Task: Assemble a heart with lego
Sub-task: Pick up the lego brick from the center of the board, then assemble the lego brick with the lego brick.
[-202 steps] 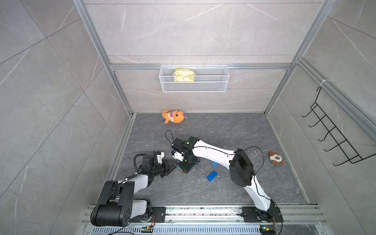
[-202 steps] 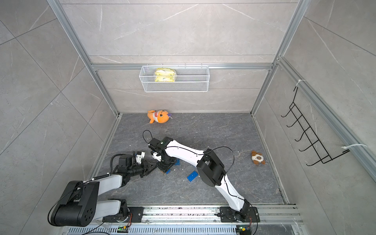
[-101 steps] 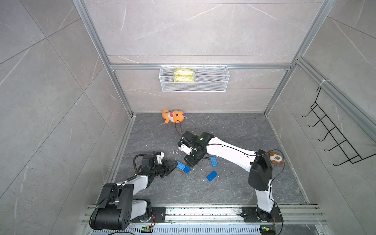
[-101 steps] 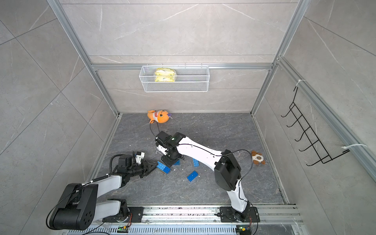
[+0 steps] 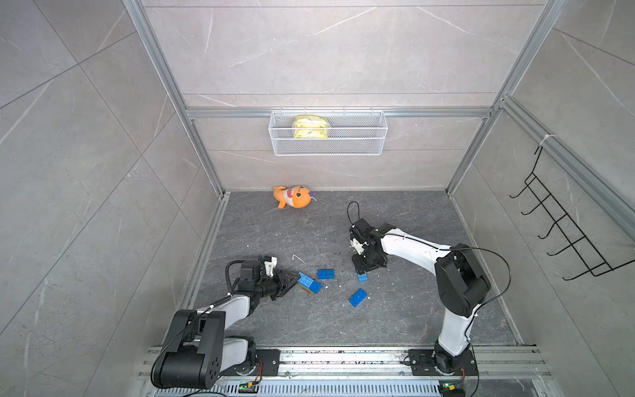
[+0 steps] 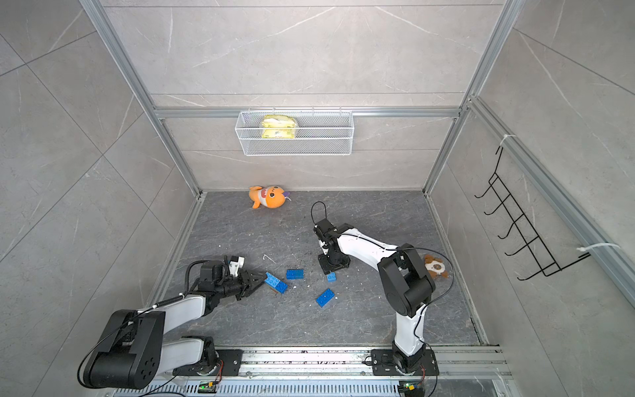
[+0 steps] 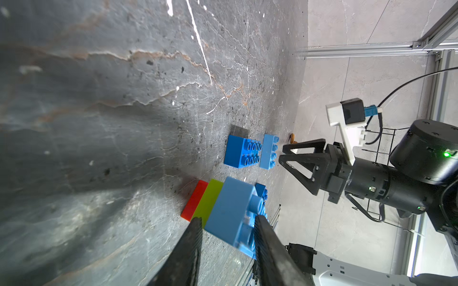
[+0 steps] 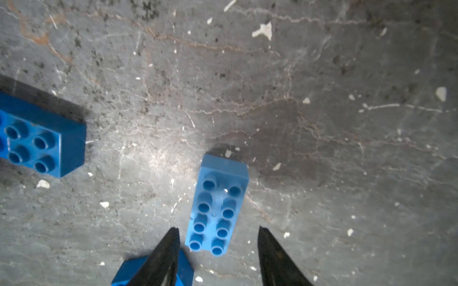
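My left gripper [image 7: 227,220] is pinching the heart [image 7: 223,198] by its pale blue top brick, a finger pressed on either side. The lime-green brick and red tip sit beyond that, low against the worktop [image 7: 99,123]. In both top views the cluster lies right at that arm's fingertips, on the left part of the worktop.

Over on the other side, my right gripper [image 8: 216,229] points down with its fingers spread. A pale blue oblong brick [image 8: 218,205] has its near end between the tips, and there's a gap on each side, so no contact.

A dark blue oblong brick [image 5: 325,273] lies between the two arms, with a second one [image 5: 357,297] nearer the front edge. An orange plush shark [image 5: 292,197] rests by the back wall.
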Motion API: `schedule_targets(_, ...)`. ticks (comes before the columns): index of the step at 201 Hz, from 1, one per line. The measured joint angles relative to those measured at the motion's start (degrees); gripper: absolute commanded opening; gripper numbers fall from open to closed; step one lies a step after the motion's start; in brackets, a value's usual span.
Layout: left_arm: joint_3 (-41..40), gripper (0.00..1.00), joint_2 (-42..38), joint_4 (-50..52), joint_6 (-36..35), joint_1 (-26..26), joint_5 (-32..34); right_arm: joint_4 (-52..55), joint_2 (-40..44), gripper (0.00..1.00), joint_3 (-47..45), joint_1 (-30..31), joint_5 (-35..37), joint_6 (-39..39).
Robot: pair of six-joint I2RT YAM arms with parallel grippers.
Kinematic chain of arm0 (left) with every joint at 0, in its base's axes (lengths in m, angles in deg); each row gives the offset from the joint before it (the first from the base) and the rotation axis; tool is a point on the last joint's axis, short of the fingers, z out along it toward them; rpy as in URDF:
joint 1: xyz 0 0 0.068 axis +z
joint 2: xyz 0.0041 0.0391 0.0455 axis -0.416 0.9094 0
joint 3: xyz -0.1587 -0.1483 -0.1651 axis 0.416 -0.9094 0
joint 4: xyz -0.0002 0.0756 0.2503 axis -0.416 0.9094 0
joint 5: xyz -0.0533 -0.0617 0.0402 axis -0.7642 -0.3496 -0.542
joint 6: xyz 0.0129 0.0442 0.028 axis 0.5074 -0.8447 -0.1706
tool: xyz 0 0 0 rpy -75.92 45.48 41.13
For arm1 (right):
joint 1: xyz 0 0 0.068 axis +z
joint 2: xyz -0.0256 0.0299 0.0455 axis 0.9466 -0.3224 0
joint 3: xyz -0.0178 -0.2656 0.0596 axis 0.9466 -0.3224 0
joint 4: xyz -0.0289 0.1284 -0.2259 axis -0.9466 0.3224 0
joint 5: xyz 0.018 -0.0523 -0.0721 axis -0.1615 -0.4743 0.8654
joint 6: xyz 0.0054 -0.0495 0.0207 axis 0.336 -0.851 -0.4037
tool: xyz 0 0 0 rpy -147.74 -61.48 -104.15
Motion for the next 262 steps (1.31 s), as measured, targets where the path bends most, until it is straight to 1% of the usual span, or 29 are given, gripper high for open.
schedule_targets(32,0.0,0.39,0.0,0.2,0.0,0.0,0.0,-1.3,-2.4,0.48,0.0,0.0,0.0,0.0)
schedule_targets(77,0.0,0.38,0.0,0.3,0.0,0.0,0.0,-2.2,-3.4,0.28,0.0,0.0,-0.1,0.4)
schedule_targets(103,0.2,0.39,0.0,0.4,0.0,0.0,0.0,-2.3,-3.1,0.23,0.0,0.0,-0.5,0.1)
schedule_targets(129,0.5,0.39,0.0,0.5,0.0,0.0,0.0,-1.6,-0.8,0.21,0.4,1.3,-1.4,-2.1)
schedule_targets(158,0.7,0.39,0.0,0.7,0.0,0.0,0.1,1.4,1.7,0.21,6.4,7.0,-4.0,-5.4)
schedule_targets(180,0.7,0.39,0.0,0.7,0.0,0.0,0.1,3.3,1.6,0.21,13.0,12.4,-6.9,-7.3)
schedule_targets(199,0.7,0.39,0.0,0.9,0.0,0.0,0.1,5.5,0.6,0.21,18.3,16.0,-9.1,-8.5)
schedule_targets(224,0.7,0.39,0.0,0.9,0.0,0.0,0.1,8.3,-2.8,0.21,24.2,17.9,-10.2,-9.2)
schedule_targets(262,0.7,0.38,0.0,0.9,0.0,0.0,0.1,13.4,-10.7,0.21,31.1,18.9,-10.1,-9.4)
